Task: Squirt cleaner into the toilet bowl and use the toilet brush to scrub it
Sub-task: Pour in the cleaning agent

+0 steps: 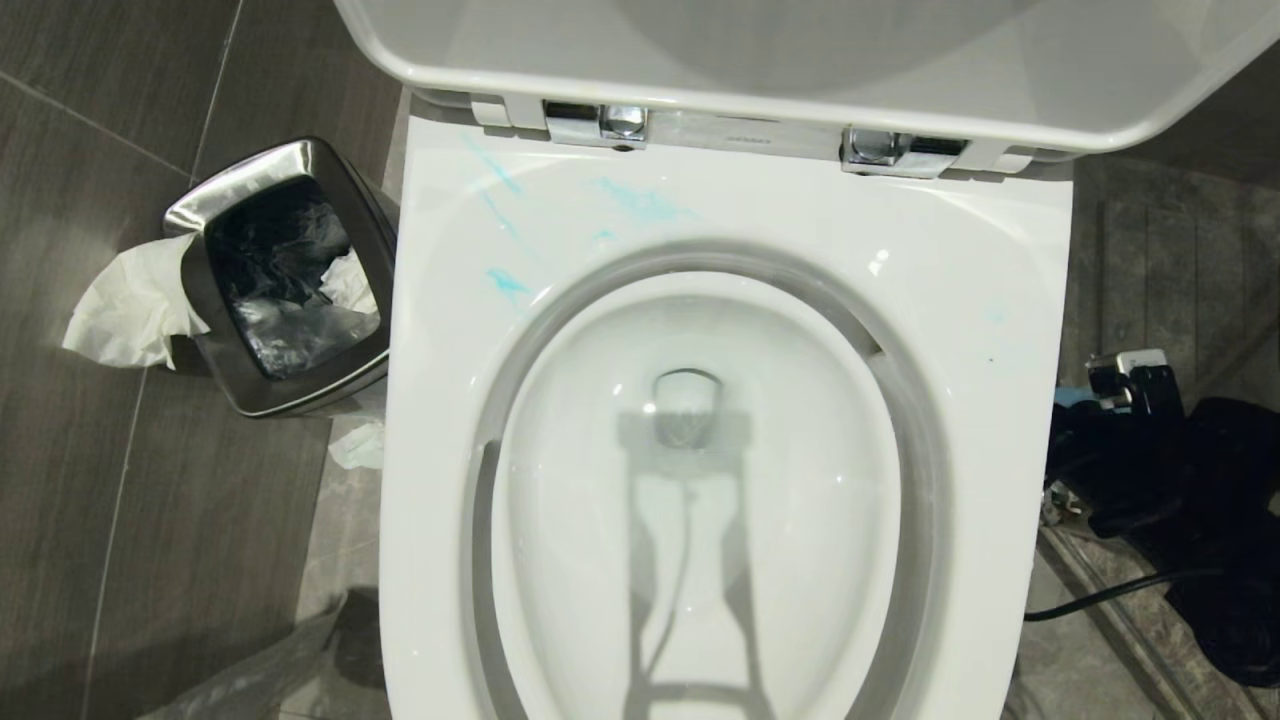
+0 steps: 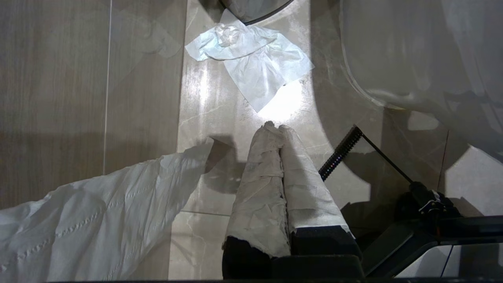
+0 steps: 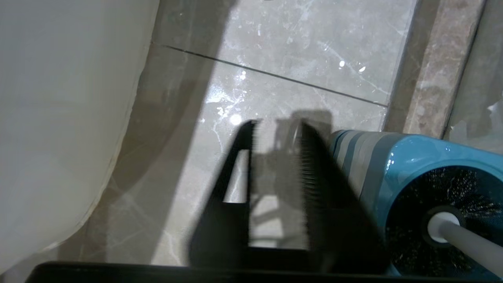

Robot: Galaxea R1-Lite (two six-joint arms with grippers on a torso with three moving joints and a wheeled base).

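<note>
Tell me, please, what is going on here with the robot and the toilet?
The glossy white ceramic toilet bowl stands open, with turquoise cleaner smears on its rim. The right gripper hangs open and empty over the floor, beside the white-handled toilet brush sitting in its blue-and-grey ribbed holder. The left gripper is shut, parked low.

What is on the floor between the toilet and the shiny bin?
In the head view, a crumpled white tissue lies on the floor between the toilet bowl and the steel bin.
</note>
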